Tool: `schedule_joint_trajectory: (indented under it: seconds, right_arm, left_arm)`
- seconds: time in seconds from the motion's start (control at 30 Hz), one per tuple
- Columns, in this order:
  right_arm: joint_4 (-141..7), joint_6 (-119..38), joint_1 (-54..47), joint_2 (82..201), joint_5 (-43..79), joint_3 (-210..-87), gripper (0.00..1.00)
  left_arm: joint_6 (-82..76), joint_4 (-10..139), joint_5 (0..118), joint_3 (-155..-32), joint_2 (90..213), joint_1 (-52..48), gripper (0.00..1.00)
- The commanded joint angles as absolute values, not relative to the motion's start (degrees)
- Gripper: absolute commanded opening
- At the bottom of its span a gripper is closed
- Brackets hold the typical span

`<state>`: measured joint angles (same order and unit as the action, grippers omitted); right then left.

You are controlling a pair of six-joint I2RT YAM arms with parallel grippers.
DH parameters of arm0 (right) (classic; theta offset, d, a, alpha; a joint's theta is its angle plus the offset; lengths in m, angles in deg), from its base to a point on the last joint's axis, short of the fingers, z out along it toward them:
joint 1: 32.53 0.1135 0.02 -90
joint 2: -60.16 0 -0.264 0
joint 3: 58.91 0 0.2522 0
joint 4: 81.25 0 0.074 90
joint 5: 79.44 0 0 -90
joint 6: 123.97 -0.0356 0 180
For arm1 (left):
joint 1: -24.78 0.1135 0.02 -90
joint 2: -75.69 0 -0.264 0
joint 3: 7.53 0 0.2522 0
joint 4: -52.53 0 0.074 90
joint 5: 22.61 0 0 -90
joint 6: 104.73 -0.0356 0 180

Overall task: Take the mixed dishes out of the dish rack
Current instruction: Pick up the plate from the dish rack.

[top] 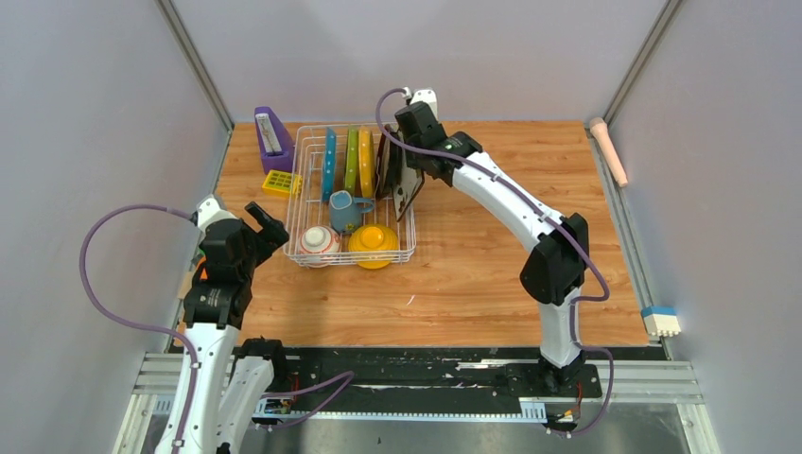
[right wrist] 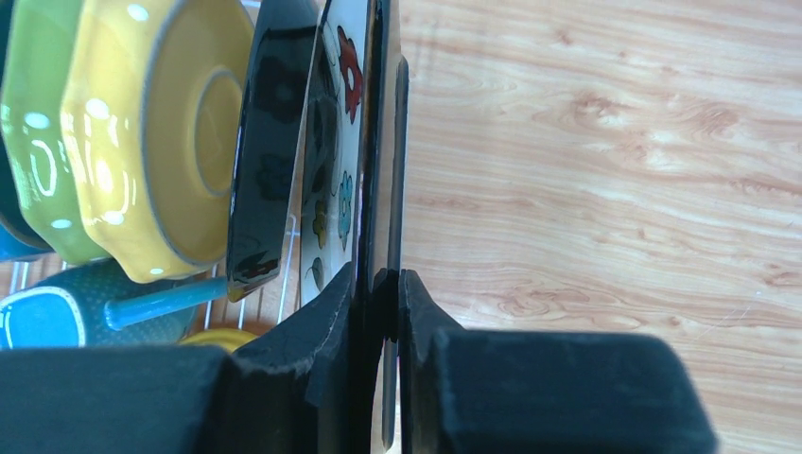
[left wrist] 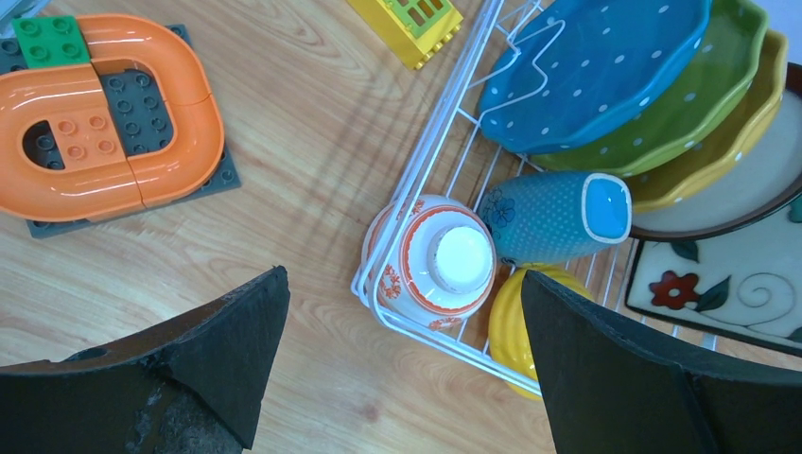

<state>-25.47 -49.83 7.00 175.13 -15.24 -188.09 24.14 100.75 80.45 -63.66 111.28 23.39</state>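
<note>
The wooden table (top: 492, 265) carried the white dish rack (top: 301, 180) toward its far left. The right gripper (right wrist: 388, 293) was clamped on the white square plate (right wrist: 383, 113), which stood upright at the rack's right side. The left gripper (top: 268, 225) hung with fingers spread by the rack's near-left corner, where the red-and-white patterned bowl (left wrist: 435, 260) lay upturned.

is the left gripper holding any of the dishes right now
No, the left gripper is open, its fingers spread wide with nothing gripped between them, above the corner of the dish rack.
</note>
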Motion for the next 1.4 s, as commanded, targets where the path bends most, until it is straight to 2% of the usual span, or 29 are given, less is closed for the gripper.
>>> schedule_joint_trajectory:
  seconds: [0.0,0.23,0.8,0.97,1.1,1.37]
  right_arm:
    - [-40.94,-47.09,6.4,165.79,-18.14,-192.89,0.0]
    - [-42.46,-44.86,6.36,164.2,-19.72,-192.6,0.0]
    - [-47.28,-50.02,1.48,150.49,-16.04,-178.73,0.0]
    - [-47.79,-55.65,-4.2,144.02,-7.52,-171.88,0.0]
    - [-48.79,-61.29,-12.47,138.76,3.64,-163.95,0.0]
    - [-50.59,-69.18,-27.12,128.89,16.76,-147.65,0.0]
  left_arm:
    - [24.67,100.44,81.5,-65.4,111.21,23.63,1.0]
    - [24.81,100.41,81.69,-65.26,111.19,23.64,1.0]
    - [24.93,99.96,80.99,-65.2,111.81,23.64,1.0]
    - [24.91,100.06,81.15,-65.16,111.81,23.63,1.0]
    - [24.83,100.28,80.74,-65.31,111.81,23.62,1.0]
    - [25.67,98.06,78.78,-65.12,112.32,23.63,1.0]
